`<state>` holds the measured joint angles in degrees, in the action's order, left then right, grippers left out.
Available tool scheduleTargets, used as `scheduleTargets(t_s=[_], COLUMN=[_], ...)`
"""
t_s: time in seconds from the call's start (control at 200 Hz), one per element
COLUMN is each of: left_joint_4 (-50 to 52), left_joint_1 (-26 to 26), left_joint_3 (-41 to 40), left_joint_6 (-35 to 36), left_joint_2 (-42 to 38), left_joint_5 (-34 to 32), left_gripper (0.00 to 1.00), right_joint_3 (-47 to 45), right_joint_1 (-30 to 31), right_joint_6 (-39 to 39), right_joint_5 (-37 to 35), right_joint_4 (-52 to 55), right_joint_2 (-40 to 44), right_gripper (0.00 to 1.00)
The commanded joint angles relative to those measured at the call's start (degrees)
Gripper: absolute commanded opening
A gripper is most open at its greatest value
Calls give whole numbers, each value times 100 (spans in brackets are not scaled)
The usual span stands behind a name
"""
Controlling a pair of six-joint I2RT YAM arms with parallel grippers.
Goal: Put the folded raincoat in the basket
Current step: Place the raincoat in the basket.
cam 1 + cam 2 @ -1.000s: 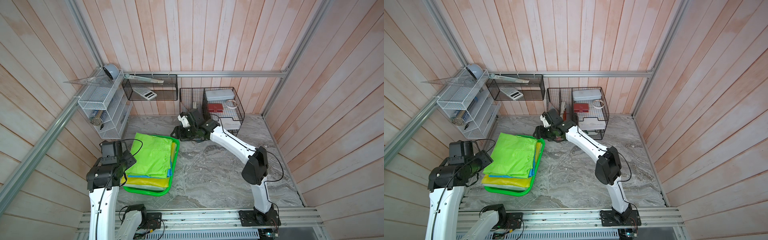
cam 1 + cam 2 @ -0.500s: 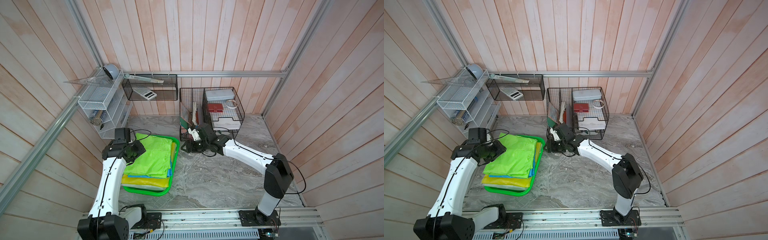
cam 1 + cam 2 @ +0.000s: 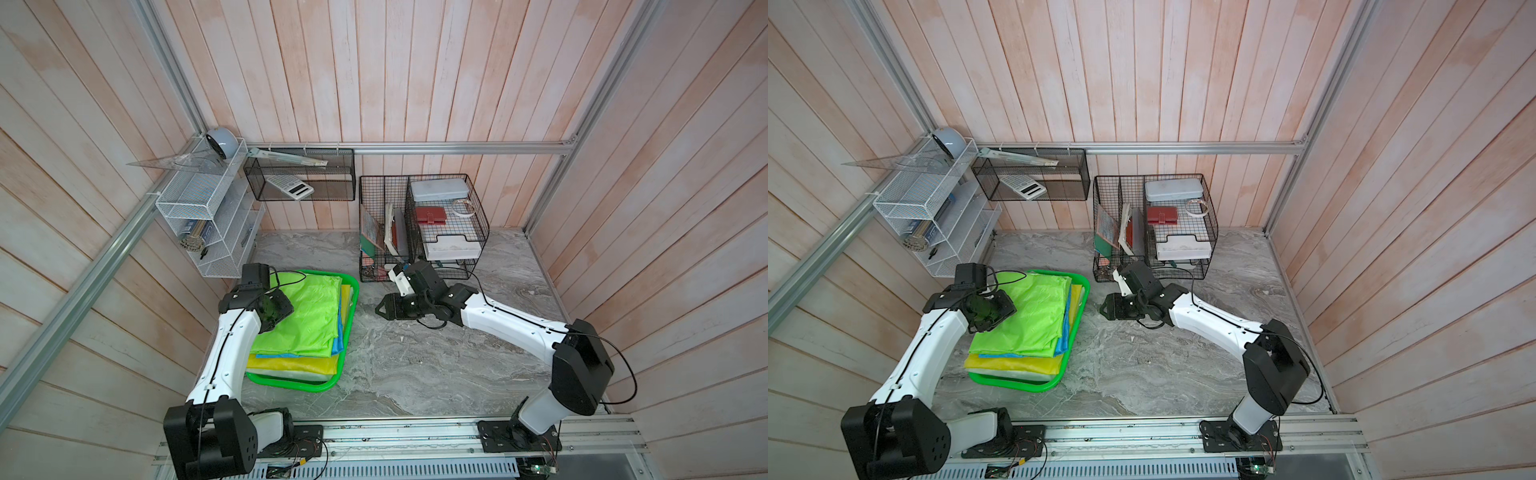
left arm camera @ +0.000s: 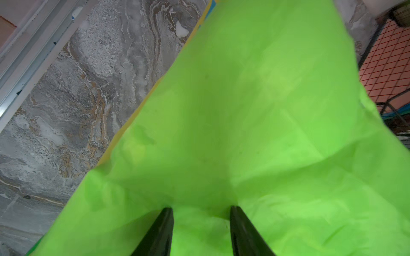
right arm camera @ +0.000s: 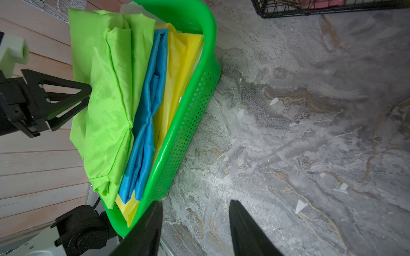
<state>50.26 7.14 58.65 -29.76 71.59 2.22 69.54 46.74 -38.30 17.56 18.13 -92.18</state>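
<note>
Left gripper [image 3: 277, 309] is reaching over the left side of the green basket [image 3: 291, 384] in both top views, its tips resting on the folded green raincoat [image 3: 307, 316]. The raincoat is lying inside the basket, on top of a stack of folded sheets. The right gripper [image 3: 382, 309] is hovering low over the marble table [image 3: 415, 353], just right of the basket and pointing at it. A black wire rack [image 3: 419, 232] is standing behind it.

The left wrist view is adding what the top views are hiding. The left gripper's two black fingers [image 4: 164, 230] are standing part shut, with green fabric under and between them.

The right wrist view is showing the stack edge-on. The green raincoat is sitting uppermost, a blue sheet [image 5: 146, 124] under it, then a yellow sheet [image 5: 177, 66], and a whitish sheet lowest, all against the basket's perforated wall. The right gripper's jaws are standing open over bare table, holding nothing.

A second ago the left arm was raised higher over the basket's left edge. It has since come down onto the raincoat. The right arm has pulled back from the wire rack toward the front right.
</note>
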Motion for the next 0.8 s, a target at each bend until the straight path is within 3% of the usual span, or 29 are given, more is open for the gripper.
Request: scheduleTargets(t_s=[0.0, 0.365, 0.62, 0.795], left_joint_4=[-142, -262, -559, -1791], left_joint_1=[35, 51, 42, -4], left_joint_3=[-156, -27, 497, -168], left_joint_6=[49, 121, 288, 557], left_joint_2=[99, -430, -1598, -2464], left_joint_5=[-253, 282, 608, 985], left_gripper=[48, 53, 79, 95], right_joint_3=[-139, -315, -706, -1797], right_joint_1=[1, -1, 2, -44], right_joint_6=[178, 475, 815, 1303], right_joint_5=[-214, -567, -1644, -2985], right_joint_4=[92, 305, 78, -933], right_joint_2=[279, 710, 1626, 2857], right_gripper=[54, 54, 57, 60])
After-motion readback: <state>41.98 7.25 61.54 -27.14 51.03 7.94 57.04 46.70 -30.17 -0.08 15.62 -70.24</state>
